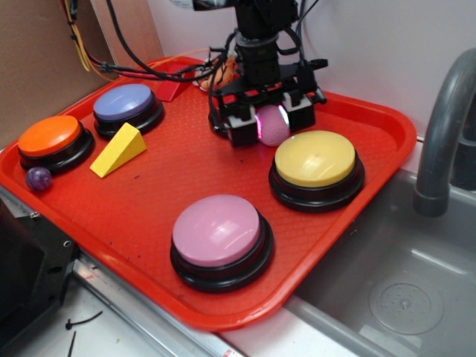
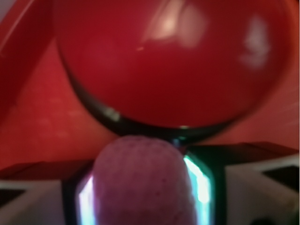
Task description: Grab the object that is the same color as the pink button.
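Between the fingers: the pink ball [image 1: 273, 125], and it's clamped there, one finger pad on each side, at the far side of the red tray [image 1: 186, 160].
Fingers [image 1: 271, 123]: narrow, pressed onto the ball; black and white blocks with a red stripe, pads glowing where they meet the ball.
Ball surface: the wrist view shows the pink ball [image 2: 143, 183] up close, dimpled all over like a golf ball, round, matte.
Wrist view beyond the fingers: a big glossy dome [image 2: 173, 61] on a black rim, red and blurred in this view; it is a red button.
Just right of the fingers: the yellow button [image 1: 315, 160], smooth dome on a black base, very near the ball.
In front of the fingers, near edge of tray: the pink button [image 1: 217, 232], large, round, pale pink, glossy, black base. Same colour as the ball!
Well left of the fingers: purple button [image 1: 124, 104] and orange button [image 1: 50, 137], both domes on black bases.
Button count: five.
In front of the purple button: one yellow wedge [image 1: 119, 149], flat-faced, triangular.
Far left, beside the orange button: one small dark purple marble [image 1: 39, 178], shiny.
Tray: red plastic, textured floor, raised rim.
Right of the tray: grey sink [image 1: 401, 290] and a curved grey faucet [image 1: 445, 126].
Writing or brands: none readable.
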### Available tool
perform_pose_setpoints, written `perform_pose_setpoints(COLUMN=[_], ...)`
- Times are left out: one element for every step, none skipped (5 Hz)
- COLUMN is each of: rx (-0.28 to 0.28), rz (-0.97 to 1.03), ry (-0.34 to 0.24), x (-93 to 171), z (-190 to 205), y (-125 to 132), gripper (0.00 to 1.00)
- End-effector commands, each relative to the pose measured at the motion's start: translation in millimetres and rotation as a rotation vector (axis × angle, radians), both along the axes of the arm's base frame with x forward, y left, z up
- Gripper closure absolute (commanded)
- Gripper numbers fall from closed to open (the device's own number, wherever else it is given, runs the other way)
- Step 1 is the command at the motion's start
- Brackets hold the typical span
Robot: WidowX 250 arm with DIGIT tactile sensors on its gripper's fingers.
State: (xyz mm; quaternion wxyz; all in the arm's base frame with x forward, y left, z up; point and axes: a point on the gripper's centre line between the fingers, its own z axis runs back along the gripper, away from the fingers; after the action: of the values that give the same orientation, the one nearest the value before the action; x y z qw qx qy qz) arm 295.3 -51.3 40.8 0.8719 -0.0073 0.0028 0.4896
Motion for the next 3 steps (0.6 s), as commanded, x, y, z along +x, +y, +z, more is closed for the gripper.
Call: perform_pose_setpoints(rx=[-0.028, -0.016, 0.003], rz=[-0.313, -0.487, -0.594], ry=[-0.075, -0.058, -0.026], x=[-29, -53, -83], z=[108, 138, 161], y=[25, 37, 52], gripper=[1.0, 1.0, 1.0])
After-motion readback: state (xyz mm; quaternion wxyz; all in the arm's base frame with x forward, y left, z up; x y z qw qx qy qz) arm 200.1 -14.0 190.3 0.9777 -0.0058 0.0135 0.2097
